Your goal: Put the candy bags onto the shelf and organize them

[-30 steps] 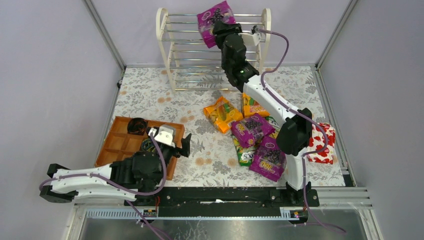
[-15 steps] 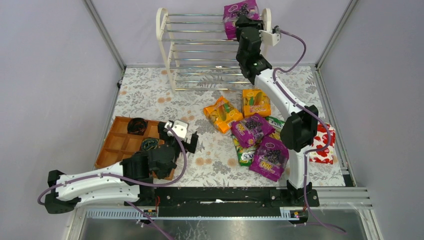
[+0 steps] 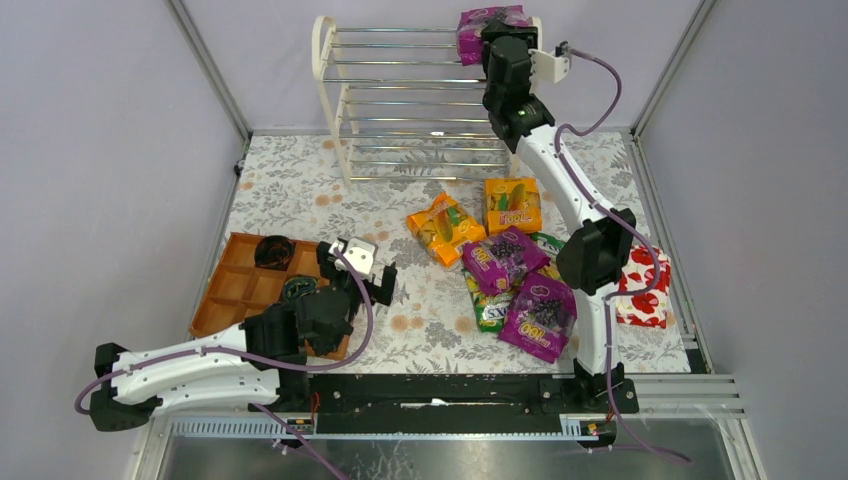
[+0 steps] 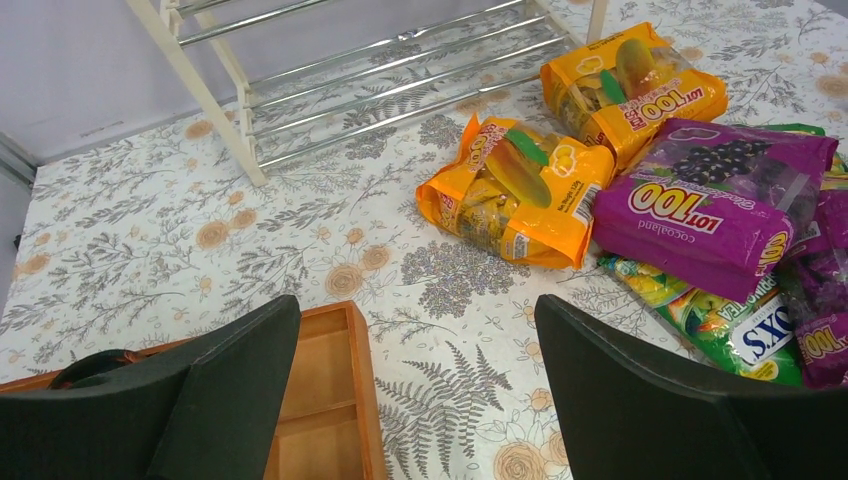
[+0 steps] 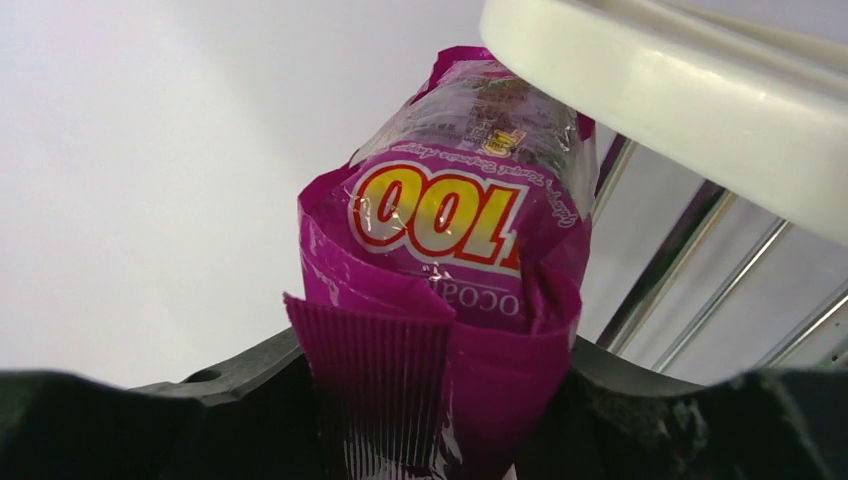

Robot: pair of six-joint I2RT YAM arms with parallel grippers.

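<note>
My right gripper (image 3: 497, 35) is part open around a purple candy bag (image 3: 478, 24) and holds it at the top right corner of the white shelf (image 3: 332, 90). In the right wrist view the bag (image 5: 450, 230) is pinched by its crimped end, close beside the shelf's side panel (image 5: 680, 75). Two orange bags (image 3: 445, 227) (image 3: 512, 205), two purple bags (image 3: 503, 258) (image 3: 538, 316) and green-yellow bags (image 3: 489, 310) lie in a heap on the table's right half. My left gripper (image 3: 362, 272) is open and empty, well above the table beside the tray; its view shows the heap (image 4: 700, 205).
A brown wooden compartment tray (image 3: 232, 288) lies at the left with dark items in it. A red bag with white flowers (image 3: 645, 290) sits at the right edge. Grey walls enclose the flowered tablecloth (image 3: 300, 200).
My right arm has carried the purple bag from the shelf's middle top to its top right corner. My left gripper has moved a little right and forward, then stayed.
</note>
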